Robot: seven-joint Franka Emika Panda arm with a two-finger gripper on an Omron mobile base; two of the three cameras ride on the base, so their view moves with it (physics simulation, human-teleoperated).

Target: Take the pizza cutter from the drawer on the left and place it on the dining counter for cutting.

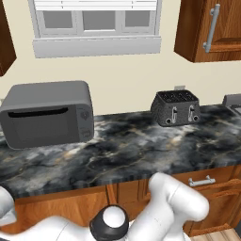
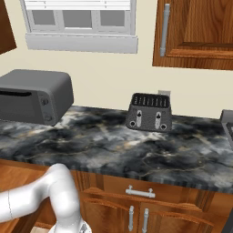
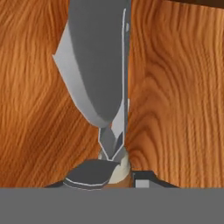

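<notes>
In the hand view the pizza cutter [image 3: 98,65] stands right in front of the camera, its round grey wheel edge-on and reaching up from a fork. The pale brown handle end sits low between my dark fingertips. My gripper [image 3: 116,176] is shut on that handle. Behind the cutter is the light, grained wood of the drawer [image 3: 179,96] inside. My white arm [image 1: 174,202] bends down below the wall counter's edge in both base views, with the hand out of their sight. The dining counter is out of view.
A black-grey marbled wall counter [image 1: 141,150] carries a grey microwave [image 1: 47,113] and a dark toaster [image 1: 175,108]. Reddish cabinets with silver handles [image 2: 140,192] run under it. An upper cabinet [image 2: 195,32] hangs at the right, beside a window [image 1: 96,19].
</notes>
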